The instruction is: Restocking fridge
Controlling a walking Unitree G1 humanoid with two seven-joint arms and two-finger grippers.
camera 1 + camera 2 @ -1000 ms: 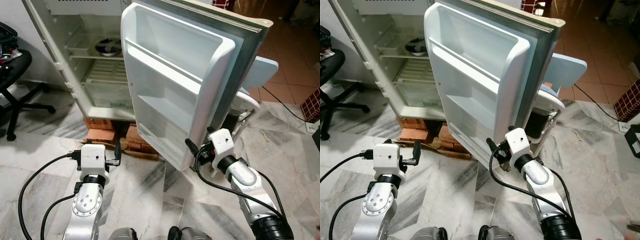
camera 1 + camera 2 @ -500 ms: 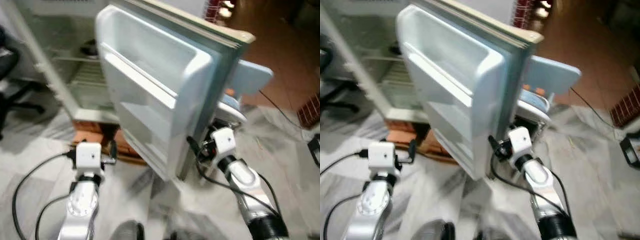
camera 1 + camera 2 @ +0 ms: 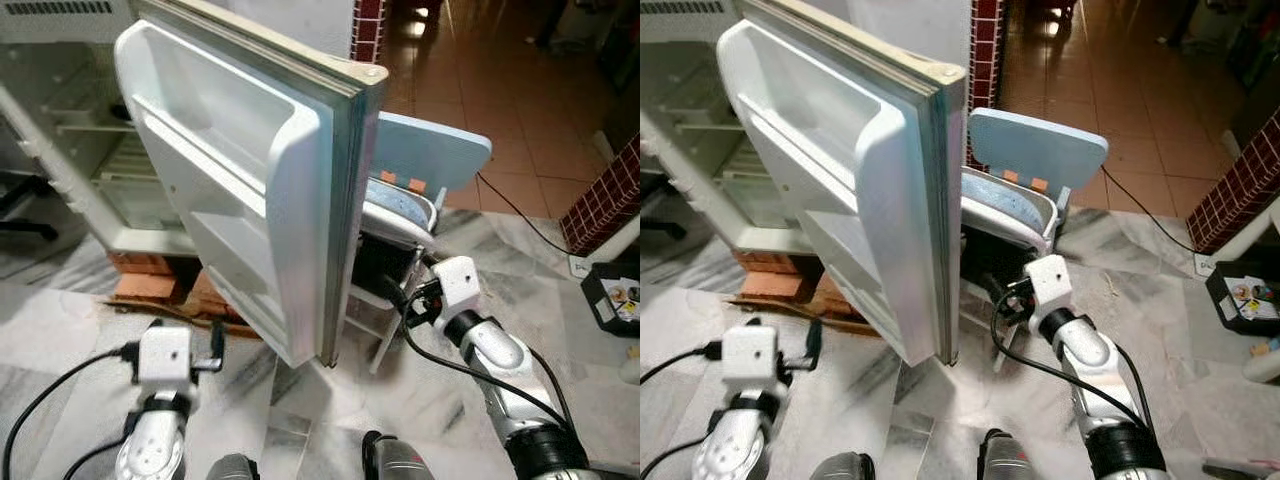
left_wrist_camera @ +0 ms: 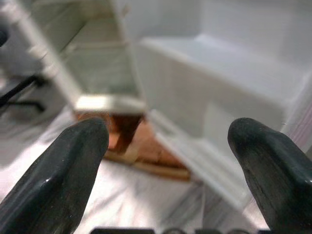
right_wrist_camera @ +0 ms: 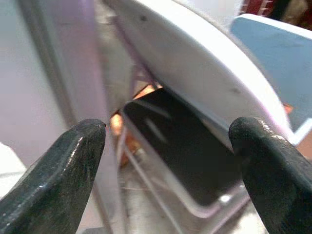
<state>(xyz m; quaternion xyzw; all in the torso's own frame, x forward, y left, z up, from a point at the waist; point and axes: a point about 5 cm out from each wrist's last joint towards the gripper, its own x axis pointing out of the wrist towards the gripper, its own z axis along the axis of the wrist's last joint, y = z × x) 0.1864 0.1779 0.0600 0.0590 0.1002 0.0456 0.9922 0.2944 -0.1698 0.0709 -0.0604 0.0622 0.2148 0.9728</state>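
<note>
The fridge door [image 3: 250,190] stands wide open. The right gripper [image 3: 400,300], at 4 o'clock of it, and the left gripper [image 3: 215,345], at 7 o'clock, both hold jaws wide, empty.

The two head views are bright and quite sharp, with soft daylight on the white fridge door [image 3: 240,200]. Light glares on the brown tiled floor [image 3: 470,80] at the top. Under the blue chair [image 3: 1035,150] there is dark shadow. Straight lines bend a little at the edges. Both wrist views are blurred, but the black fingers [image 4: 53,175] are fairly sharp.
</note>
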